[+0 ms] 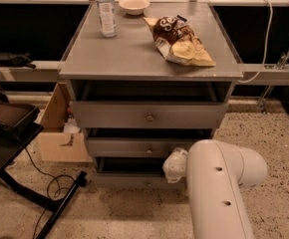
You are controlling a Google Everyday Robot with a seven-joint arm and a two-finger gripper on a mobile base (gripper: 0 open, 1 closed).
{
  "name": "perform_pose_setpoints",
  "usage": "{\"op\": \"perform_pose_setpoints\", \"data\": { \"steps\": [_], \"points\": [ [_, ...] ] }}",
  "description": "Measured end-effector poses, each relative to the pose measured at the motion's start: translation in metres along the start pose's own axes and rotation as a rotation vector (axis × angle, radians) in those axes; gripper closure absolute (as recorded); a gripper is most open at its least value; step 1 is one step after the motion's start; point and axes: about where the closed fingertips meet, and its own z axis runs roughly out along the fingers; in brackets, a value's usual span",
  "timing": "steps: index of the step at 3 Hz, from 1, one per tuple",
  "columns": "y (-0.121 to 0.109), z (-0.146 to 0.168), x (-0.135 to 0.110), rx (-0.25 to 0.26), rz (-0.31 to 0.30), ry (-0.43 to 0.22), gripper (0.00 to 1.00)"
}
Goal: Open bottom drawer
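The grey cabinet has three drawer fronts. The bottom drawer point(127, 179) is the lowest and narrowest, with a small round knob point(147, 184) at its centre and a dark gap above its front. My white arm point(219, 193) comes up from the lower right. The gripper point(174, 166) is at the arm's end, right of the knob, against the bottom drawer's right part just below the middle drawer point(134, 147). The arm hides the drawer's right end.
On the cabinet top point(134, 59) are a water bottle point(106, 11), a white bowl point(134, 4) and a chip bag point(180, 40). A cardboard box point(60, 131) stands left of the cabinet. A black stand leg point(60, 210) and cable lie on the floor at left.
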Motion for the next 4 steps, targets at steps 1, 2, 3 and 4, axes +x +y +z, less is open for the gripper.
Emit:
{"op": "perform_pose_setpoints", "data": {
  "steps": [1,2,3,4],
  "points": [
    [0.0013,0.0009,-0.0015,-0.002,0.001,0.001,1.0],
    [0.0013,0.0009,-0.0015,-0.002,0.001,0.001,0.82],
    [0.0013,0.0009,-0.0015,-0.003,0.001,0.001,0.51],
    [0.0014,0.0009,-0.0015,-0.003,0.001,0.001,0.27]
  ]
}}
